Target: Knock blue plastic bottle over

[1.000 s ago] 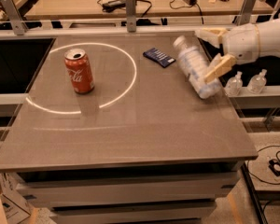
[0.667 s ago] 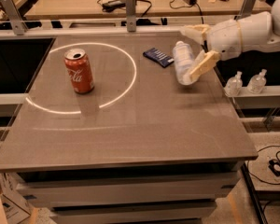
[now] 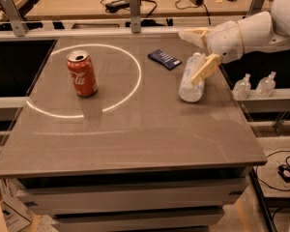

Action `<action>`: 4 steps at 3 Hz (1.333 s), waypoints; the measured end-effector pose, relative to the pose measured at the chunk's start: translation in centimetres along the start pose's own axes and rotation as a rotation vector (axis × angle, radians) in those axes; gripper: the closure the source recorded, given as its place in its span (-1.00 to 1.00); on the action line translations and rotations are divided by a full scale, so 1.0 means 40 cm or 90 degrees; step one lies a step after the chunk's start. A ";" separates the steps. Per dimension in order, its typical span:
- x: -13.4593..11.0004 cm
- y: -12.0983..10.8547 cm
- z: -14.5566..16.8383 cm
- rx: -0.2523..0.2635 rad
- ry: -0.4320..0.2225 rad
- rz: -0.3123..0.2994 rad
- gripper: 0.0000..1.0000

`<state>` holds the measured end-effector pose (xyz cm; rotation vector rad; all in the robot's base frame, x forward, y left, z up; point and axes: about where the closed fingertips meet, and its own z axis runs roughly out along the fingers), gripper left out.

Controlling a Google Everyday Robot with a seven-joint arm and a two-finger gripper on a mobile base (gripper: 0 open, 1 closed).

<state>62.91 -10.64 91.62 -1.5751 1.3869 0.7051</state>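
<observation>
The blue plastic bottle (image 3: pixel 189 81) is clear with a white cap and is tipped over at the table's right side, cap pointing away, base toward the front. My gripper (image 3: pixel 199 51) reaches in from the right on a white arm and is open. Its nearer tan finger (image 3: pixel 206 67) lies across the bottle's upper part. The farther finger (image 3: pixel 193 33) is above and beyond the cap, apart from it. I cannot tell whether the bottle rests fully on the table (image 3: pixel 135 139).
A red Coca-Cola can (image 3: pixel 81 73) stands upright at the left inside a white ring of light. A dark blue packet (image 3: pixel 164 59) lies just left of the bottle's cap. Two small clear pump bottles (image 3: pixel 253 85) stand on a ledge beyond the table's right edge.
The gripper and the bottle have moved left, away from the table's right edge. The bottle's top has swung from pointing upper left to pointing away and slightly right.
</observation>
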 end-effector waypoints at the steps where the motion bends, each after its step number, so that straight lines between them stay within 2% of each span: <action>1: -0.001 0.001 -0.002 0.000 0.000 -0.001 -1.00; 2: -0.015 0.013 -0.120 0.026 0.011 -0.020 -1.00; 3: -0.041 0.038 -0.337 0.075 0.036 -0.058 -1.00; 4: -0.041 0.038 -0.337 0.075 0.036 -0.058 -1.00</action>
